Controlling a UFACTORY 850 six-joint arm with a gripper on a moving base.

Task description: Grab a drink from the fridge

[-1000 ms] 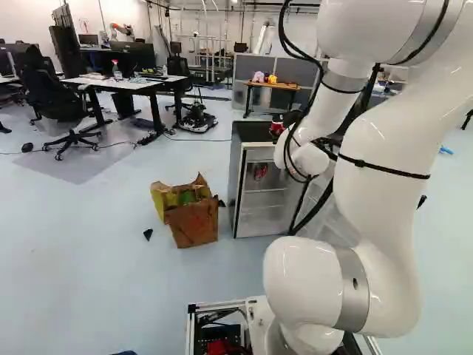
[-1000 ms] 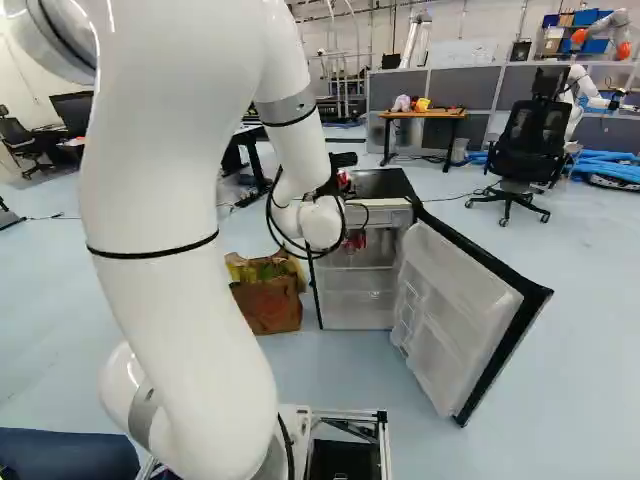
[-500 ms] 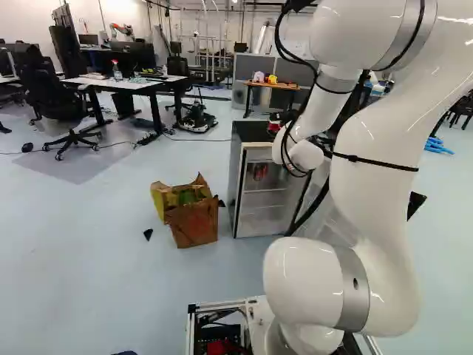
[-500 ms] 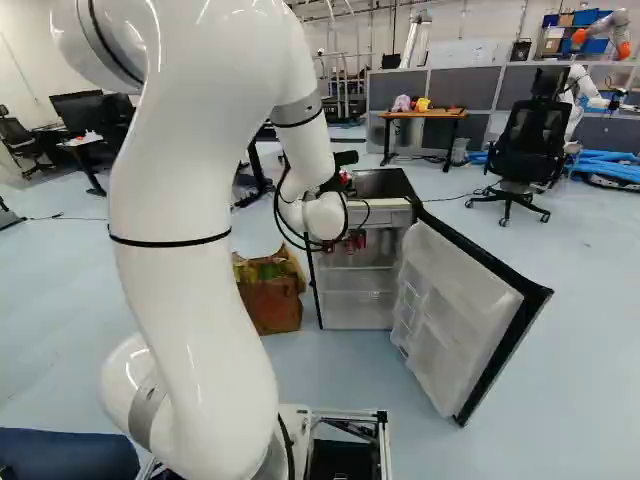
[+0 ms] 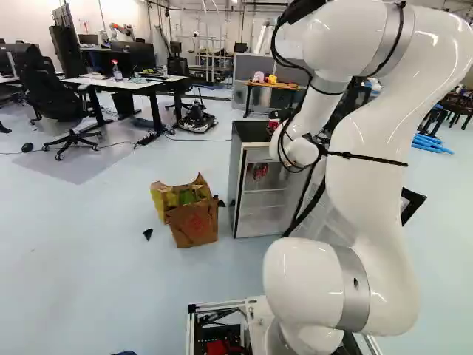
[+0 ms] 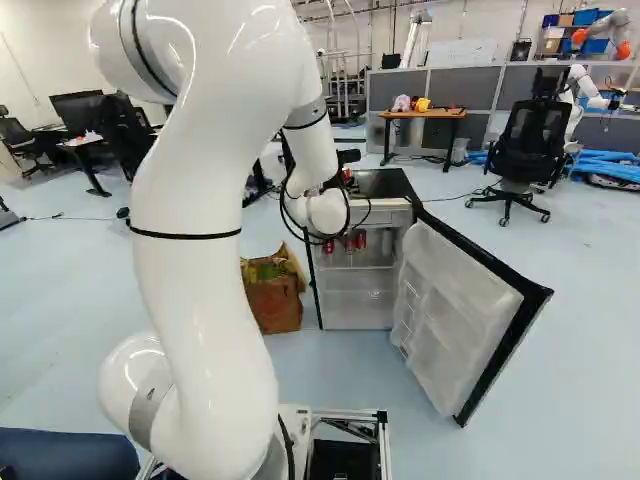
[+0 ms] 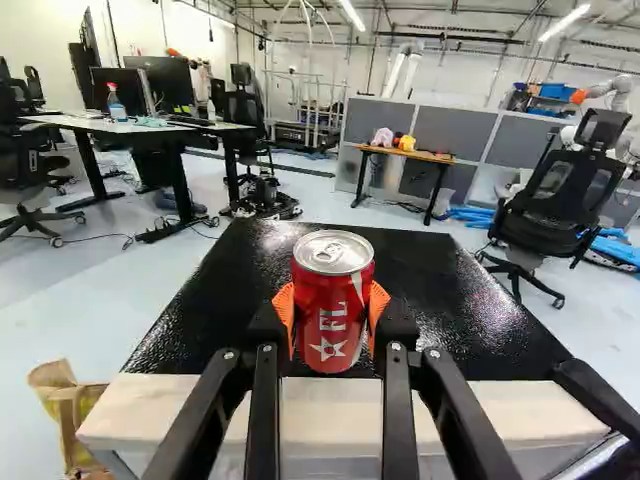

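Observation:
In the right base view my gripper (image 6: 331, 184) is mostly hidden behind the white wrist, at the fridge's top. The wrist view shows the gripper (image 7: 332, 318) shut on a red can (image 7: 332, 290), orange pads against both sides. The can is upright over the black fridge top (image 7: 440, 300), near its front edge; I cannot tell whether it touches. The fridge (image 5: 255, 192) stands open, its door (image 6: 460, 310) swung out to the right. More red cans (image 6: 350, 244) stand on the upper shelf inside.
A brown paper bag (image 5: 194, 222) stands left of the fridge. Farther back are a white desk (image 5: 126, 83), a small wooden table (image 7: 405, 153) and grey partitions (image 7: 455, 130). An office chair (image 6: 525, 145) and another robot (image 6: 585, 92) are at the back right.
My arm has reached a little farther ahead over the fridge, carrying the can. Its upper links have swung, and more of the shelf's cans show in the right base view. The base has stayed put.

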